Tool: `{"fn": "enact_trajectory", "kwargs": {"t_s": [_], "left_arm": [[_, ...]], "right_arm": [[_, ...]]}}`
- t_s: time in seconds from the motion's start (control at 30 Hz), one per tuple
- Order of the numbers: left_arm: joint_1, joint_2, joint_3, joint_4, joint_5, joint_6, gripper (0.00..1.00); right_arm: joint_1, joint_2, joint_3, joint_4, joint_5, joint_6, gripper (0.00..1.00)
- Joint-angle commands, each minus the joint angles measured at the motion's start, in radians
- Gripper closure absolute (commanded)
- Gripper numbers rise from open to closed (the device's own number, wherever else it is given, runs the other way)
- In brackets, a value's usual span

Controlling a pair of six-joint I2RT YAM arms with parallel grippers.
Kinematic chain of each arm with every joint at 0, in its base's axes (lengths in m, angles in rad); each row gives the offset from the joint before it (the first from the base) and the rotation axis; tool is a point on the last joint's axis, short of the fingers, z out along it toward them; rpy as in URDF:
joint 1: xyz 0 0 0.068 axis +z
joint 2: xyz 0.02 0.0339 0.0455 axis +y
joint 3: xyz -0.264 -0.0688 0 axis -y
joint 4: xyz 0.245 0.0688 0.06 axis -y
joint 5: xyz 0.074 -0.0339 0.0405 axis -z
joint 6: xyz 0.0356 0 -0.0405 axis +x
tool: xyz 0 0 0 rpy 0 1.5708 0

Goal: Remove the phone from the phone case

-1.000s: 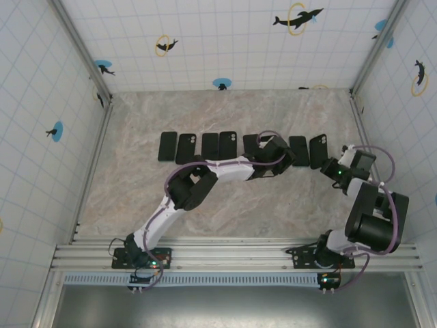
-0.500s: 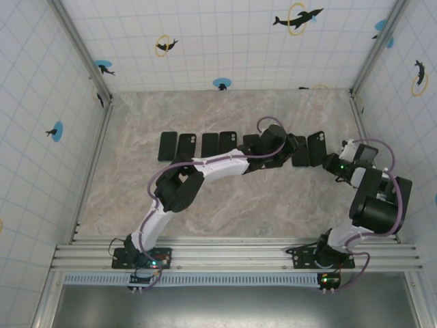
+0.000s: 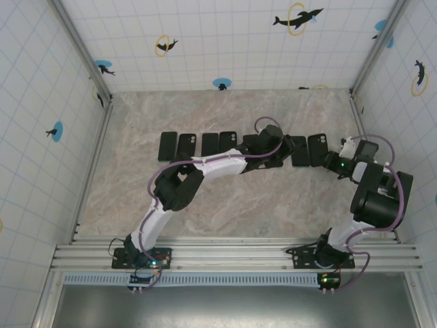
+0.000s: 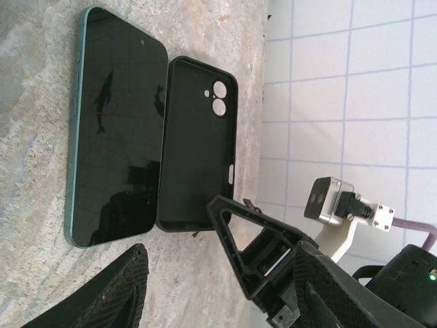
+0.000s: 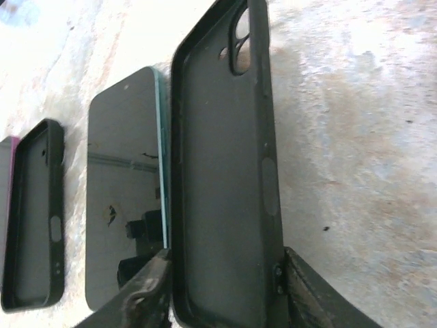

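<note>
The phone (image 4: 116, 126) lies screen-up on the table (image 4: 205, 34), out of its case (image 5: 222, 171), just ahead of my left gripper (image 4: 179, 229), whose fingers are spread around nothing. The case sits between the fingers of my right gripper (image 5: 224, 266); I cannot tell whether they pinch it.

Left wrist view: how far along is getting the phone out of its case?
Done: the phone lies bare, screen up, beside its empty case. In hand: nothing looks gripped; the left end effector is open, the right end effector straddles that case's near end, jaws apart. Left: possibly only backing away; whether other items in the row are cased is too small to tell.
</note>
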Motion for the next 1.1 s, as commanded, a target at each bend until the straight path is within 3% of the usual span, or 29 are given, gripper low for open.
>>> {"fn": "enact_trajectory", "kwargs": {"t_s": [0.0,0.07,0.2,0.4,0.53,0.67,0.77,0.93,1.07], "left_arm": [[0.021,-0.066,-0.005,-0.028,0.003,0.070,0.42],[0.029,-0.080,-0.005,-0.057,-0.001,0.116,0.41],[0.045,-0.136,-0.025,-0.132,-0.032,0.251,0.35],[0.098,-0.278,-0.161,-0.137,-0.031,0.511,0.22],[0.146,-0.379,-0.265,-0.169,-0.022,0.684,0.17],[0.192,-0.495,-0.371,-0.248,-0.083,0.882,0.03],[0.239,-0.598,-0.514,-0.236,-0.091,0.983,0.02],[0.366,-0.755,-0.741,-0.230,-0.093,1.071,0.02],[0.514,-0.892,-0.971,-0.170,-0.084,1.108,0.02]], "right_arm": [[0.013,0.010,0.068,-0.067,0.047,-0.063,0.50],[0.026,0.013,0.095,-0.096,0.071,-0.093,0.42],[0.058,-0.008,0.140,-0.144,0.144,-0.146,0.37],[0.128,-0.084,0.172,-0.185,0.108,-0.181,0.23],[0.168,-0.167,0.118,-0.147,0.020,-0.172,0.00],[0.217,-0.261,0.048,-0.098,-0.016,-0.155,0.00],[0.262,-0.334,-0.024,-0.056,0.012,-0.149,0.01],[0.327,-0.471,-0.211,0.111,0.154,-0.102,0.01],[0.357,-0.548,-0.388,0.303,0.393,0.021,0.00]]}}
